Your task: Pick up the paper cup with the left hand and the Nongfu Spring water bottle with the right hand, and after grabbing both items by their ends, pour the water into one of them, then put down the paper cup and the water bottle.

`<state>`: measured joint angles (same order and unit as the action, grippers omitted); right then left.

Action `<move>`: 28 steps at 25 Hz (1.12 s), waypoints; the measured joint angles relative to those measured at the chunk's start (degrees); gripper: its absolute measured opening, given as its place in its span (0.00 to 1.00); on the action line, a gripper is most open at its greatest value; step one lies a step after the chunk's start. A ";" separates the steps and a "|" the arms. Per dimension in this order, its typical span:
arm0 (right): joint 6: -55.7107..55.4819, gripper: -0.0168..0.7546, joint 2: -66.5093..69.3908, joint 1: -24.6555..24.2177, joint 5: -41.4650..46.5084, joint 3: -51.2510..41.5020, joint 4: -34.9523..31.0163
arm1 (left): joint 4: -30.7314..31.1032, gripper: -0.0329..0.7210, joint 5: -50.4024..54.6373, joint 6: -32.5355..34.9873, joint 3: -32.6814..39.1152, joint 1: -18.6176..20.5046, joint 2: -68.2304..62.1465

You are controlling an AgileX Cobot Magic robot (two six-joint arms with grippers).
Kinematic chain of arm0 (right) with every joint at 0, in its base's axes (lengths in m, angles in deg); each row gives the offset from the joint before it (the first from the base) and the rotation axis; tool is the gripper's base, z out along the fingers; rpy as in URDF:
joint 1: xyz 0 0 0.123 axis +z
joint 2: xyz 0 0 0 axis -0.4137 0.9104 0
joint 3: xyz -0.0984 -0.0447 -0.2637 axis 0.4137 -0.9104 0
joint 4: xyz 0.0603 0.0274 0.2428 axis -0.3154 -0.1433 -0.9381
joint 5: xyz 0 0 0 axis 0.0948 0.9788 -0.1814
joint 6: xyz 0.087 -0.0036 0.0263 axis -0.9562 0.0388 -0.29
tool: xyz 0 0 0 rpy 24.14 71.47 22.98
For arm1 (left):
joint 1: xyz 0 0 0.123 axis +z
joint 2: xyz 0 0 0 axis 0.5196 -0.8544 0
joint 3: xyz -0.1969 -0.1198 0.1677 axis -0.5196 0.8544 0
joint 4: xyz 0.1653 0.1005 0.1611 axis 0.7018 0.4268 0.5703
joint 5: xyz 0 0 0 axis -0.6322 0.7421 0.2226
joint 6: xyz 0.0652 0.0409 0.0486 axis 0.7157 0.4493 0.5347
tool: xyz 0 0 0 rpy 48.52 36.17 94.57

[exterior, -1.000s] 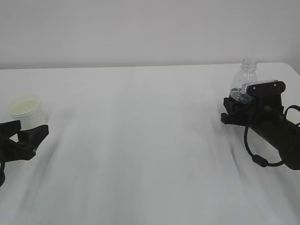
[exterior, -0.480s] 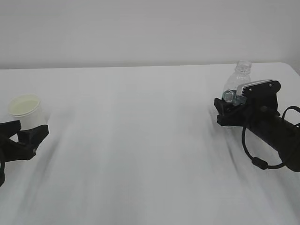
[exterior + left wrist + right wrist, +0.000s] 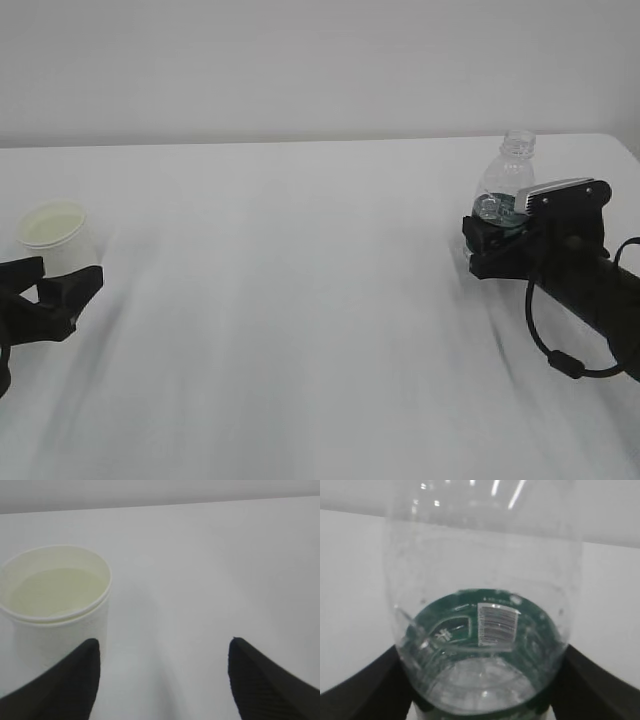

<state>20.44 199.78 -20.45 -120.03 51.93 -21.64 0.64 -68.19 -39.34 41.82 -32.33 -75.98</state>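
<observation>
Clear, capless water bottle (image 3: 507, 178) upright, green label (image 3: 485, 625) around it

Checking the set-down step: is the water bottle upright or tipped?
Upright. The water bottle stands on the table, uncapped neck pointing straight up, between the right gripper's fingers.

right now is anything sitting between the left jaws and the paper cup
Nothing visible. The small white tapered paper cup stands just ahead of the left gripper, off toward one jaw, with only bare white table around it.

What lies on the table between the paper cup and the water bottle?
Nothing: the exterior view shows only bare white table between the paper cup and the water bottle.
</observation>
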 joint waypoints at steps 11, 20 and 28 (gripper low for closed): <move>0.00 0.76 -2.10 0.00 -0.74 -4.00 0.00 | -0.78 0.80 0.00 0.00 0.00 0.00 0.00; 0.00 0.76 -5.37 0.00 -0.74 -7.64 0.00 | -2.41 0.80 0.00 0.00 0.00 0.00 0.00; 0.00 0.77 -9.32 0.00 -0.74 -11.72 -0.33 | -5.20 0.80 0.00 0.60 0.00 0.00 0.00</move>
<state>20.44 190.46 -20.45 -120.77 40.22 -21.97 -4.57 -68.19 -38.74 41.82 -32.33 -75.98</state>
